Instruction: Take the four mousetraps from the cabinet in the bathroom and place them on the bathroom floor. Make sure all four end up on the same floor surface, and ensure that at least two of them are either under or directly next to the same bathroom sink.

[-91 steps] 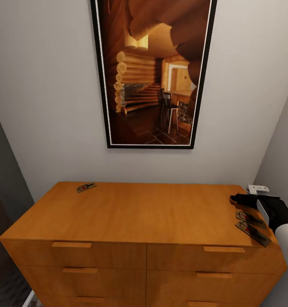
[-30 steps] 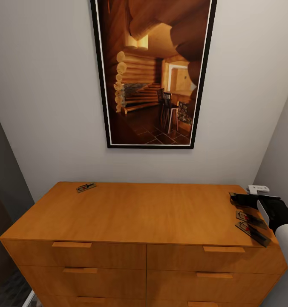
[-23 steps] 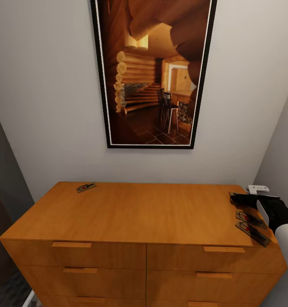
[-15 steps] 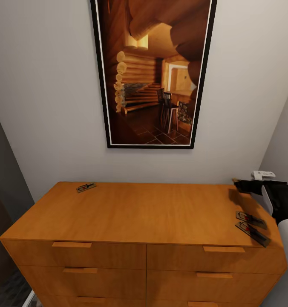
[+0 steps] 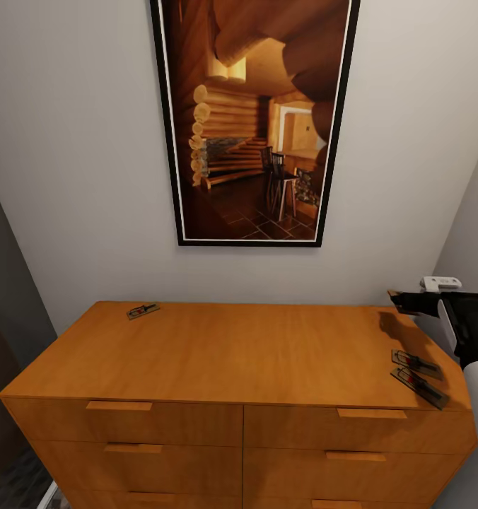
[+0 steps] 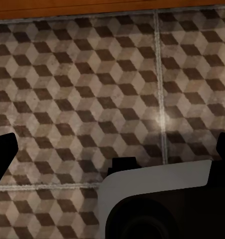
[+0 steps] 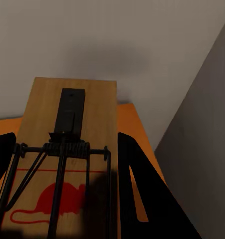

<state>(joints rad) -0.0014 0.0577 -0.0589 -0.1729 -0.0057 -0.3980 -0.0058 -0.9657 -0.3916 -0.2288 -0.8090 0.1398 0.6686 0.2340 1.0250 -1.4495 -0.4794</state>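
R claw (image 5: 401,302) hangs above the far right corner of the cabinet (image 5: 232,353), clear of the top, its shadow on the wood below. It's closed on one trap (image 7: 67,159): in the R wrist view the wooden board sits flat between the two dark fingers (image 7: 137,189), wire spring and bar across it, red mouse print on the near part, black tab toward the far end. In the head view only a sliver of that trap (image 5: 394,294) pokes out past the claw tip, toward the left.

Two more traps lie on the cabinet top at the near right edge, side by side and angled alike: one (image 5: 415,363) a bit farther in, the other (image 5: 420,386) right by the front edge. They're just beside each other; can't tell if touching. Fourth trap (image 5: 143,310) lies alone at the far left of the top, near the wall, well apart from the rest.

Cabinet: orange-brown, drawer fronts w/ slim bar handles (image 5: 119,406), all shut as far as seen. Tall framed picture (image 5: 253,120) of a log-cabin interior on the grey wall above it.

L wrist view looks down at the floor (image 6: 82,84), cube-pattern tiles w/ pale grout lines, a strip of the cabinet base (image 6: 112,7) along one edge. L claw (image 6: 112,157) wide open, fingertips at opposite sides of that view, nothing held. A white and black part of the robot sits between them.
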